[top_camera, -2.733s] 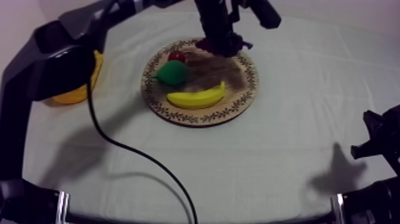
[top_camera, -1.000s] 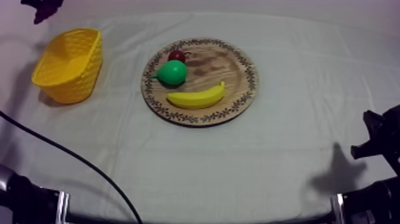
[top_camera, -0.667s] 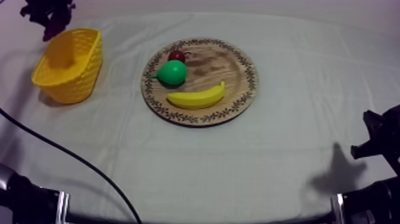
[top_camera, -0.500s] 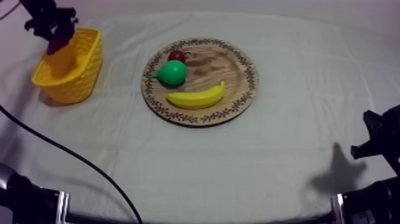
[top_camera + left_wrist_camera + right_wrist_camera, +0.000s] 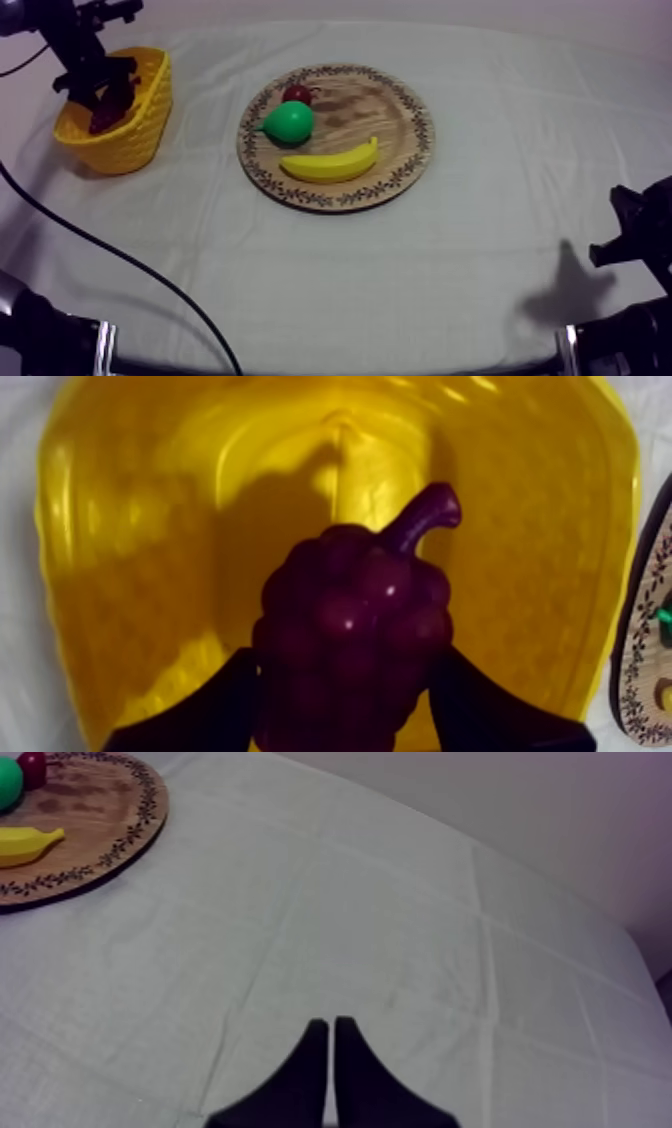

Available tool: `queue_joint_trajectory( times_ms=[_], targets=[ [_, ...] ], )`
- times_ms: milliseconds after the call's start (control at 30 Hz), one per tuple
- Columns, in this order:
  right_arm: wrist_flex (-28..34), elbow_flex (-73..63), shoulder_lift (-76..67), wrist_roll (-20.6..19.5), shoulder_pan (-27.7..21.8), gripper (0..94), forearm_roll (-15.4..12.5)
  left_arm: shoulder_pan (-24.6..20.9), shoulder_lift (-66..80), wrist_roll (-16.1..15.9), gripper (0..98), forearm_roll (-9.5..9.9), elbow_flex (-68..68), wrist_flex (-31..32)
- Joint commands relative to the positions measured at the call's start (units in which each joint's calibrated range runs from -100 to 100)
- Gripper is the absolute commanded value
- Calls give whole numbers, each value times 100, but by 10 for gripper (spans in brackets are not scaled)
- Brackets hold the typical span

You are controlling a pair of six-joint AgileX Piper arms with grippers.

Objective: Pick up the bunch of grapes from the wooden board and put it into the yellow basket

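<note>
A dark purple bunch of grapes point(image 5: 350, 636) is held between the two black fingers point(image 5: 215, 701) of my left gripper point(image 5: 103, 98), right over the inside of the yellow basket point(image 5: 130, 576). In the top view the basket point(image 5: 140, 125) stands at the table's far left, and the grapes point(image 5: 112, 100) hang just within its opening. The round wooden board point(image 5: 395, 110) lies at the middle. My right gripper point(image 5: 328, 1037) is shut, its fingers together as a narrow wedge above bare cloth.
On the board lie a banana point(image 5: 330, 163), a green pear point(image 5: 289, 121) and a small red fruit point(image 5: 297, 94). The board point(image 5: 100, 832) is far off from the right gripper. My right arm point(image 5: 635, 245) rests at the table's right edge.
My left arm lifted the grapes off the board and carried them left. Over the last second it came down from behind the basket into its opening. The right arm has not moved.
</note>
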State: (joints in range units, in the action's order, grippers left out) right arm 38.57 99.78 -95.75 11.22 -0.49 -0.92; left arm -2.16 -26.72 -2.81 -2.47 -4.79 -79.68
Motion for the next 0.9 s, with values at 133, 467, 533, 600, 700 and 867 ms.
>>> queue_joint_trajectory(
  times_ms=[133, 467, 533, 600, 700, 867],
  targets=[
    [-2, 0, 0, -1, 3, 3, 1, 3, -10, 60, 526, -19, -94, 22],
    [-2, 0, 0, -1, 3, 3, 1, 26, -34, 90, 858, 36, -159, 23],
    [-2, 0, 0, -1, 3, 3, 1, 41, -2, 104, 900, 72, -125, -5],
    [-2, 0, 0, -1, 3, 3, 1, 51, 40, 110, 926, 100, -66, -52],
    [-2, 0, 0, -1, 3, 3, 1, 57, 131, 111, 944, 124, 34, -122],
    [-2, 0, 0, -1, 3, 3, 1, 56, 451, 169, 939, 162, 83, -182]
  ],
)
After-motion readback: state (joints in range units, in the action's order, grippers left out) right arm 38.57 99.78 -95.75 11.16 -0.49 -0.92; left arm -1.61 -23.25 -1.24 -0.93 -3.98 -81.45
